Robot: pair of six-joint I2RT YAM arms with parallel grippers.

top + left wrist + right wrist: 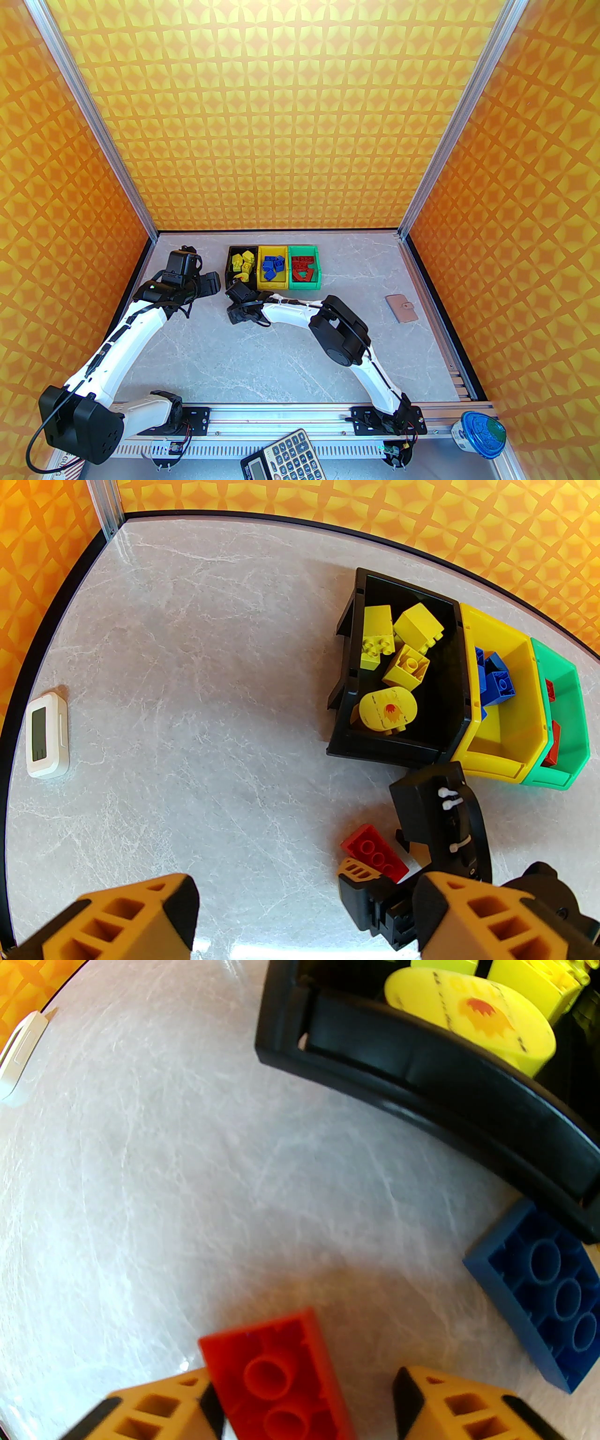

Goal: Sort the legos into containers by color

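Three open plastic bins touch in a row: black bin [389, 754], yellow bin [497, 761], green bin [548, 777]. Two bricks lie loose. The red studded brick [276, 1372] sits between the right gripper's [304, 1396] parted fingers, not yet clamped. The blue brick [539, 1297] lies just beside the black bin's corner. The left gripper [304, 920] hangs released and empty over bare marble tabletop [211, 667]. A round yellow piece [388, 709] bears an orange flame print.

- Walls [300, 117]: orange, with a repeating yellow four-point star pattern.
- Bench [234, 356]: pale grey marble with white veins.
- Black container [389, 754]: yellow legos [417, 625].
- Yellow container [497, 742]: blue legos [499, 686].
- Green container [569, 714]: red legos [555, 742].
- Round yellow piece [388, 708]: orange-red mark, apparently a flame.
- On the bench: red brick [276, 1372], blue brick [543, 1307].
- Right gripper [304, 1396]: orange-yellow fingers [468, 1410], black pads [408, 1389].
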